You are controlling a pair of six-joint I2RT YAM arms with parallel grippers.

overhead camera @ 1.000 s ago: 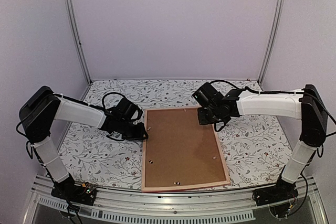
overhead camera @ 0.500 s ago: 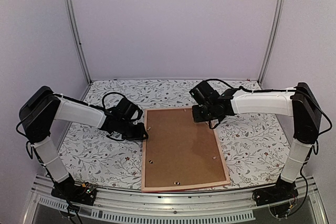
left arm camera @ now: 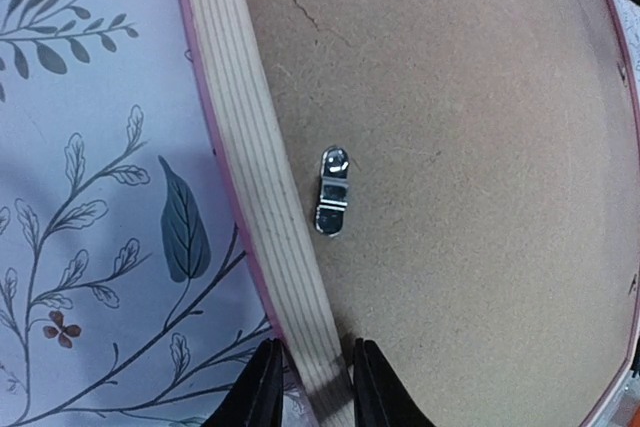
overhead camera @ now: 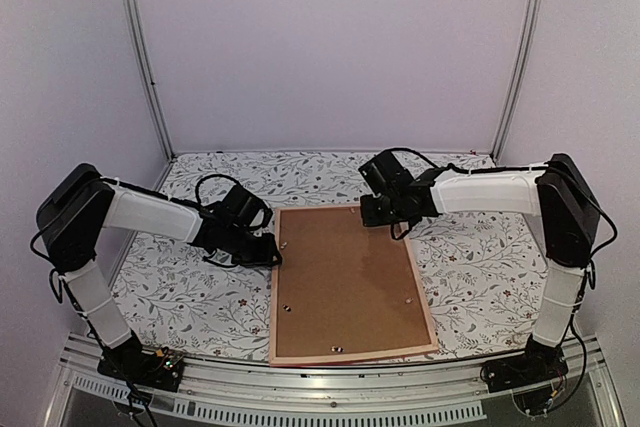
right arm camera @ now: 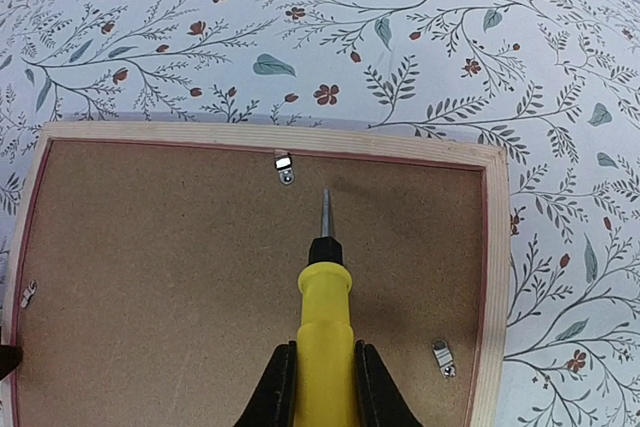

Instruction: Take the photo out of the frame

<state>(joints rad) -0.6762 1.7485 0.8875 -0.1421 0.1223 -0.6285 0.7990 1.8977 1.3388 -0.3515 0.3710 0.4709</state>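
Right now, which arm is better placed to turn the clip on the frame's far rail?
Right. The right tool grips the yellow screwdriver, its tip just short of that clip; the left tool is clamped on a side rail of the frame.

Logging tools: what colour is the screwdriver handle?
Bright yellow screwdriver handle, clearest in right wrist view.

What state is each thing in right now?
frame: back up on the table, left rail pinched by the left gripper
backing board: seated in the frame
top clip: bridging board and rail
left clip: flat on the board, clear of the rail
screwdriver: gripped by the right gripper, tip close beside the top clip
photo: not visible
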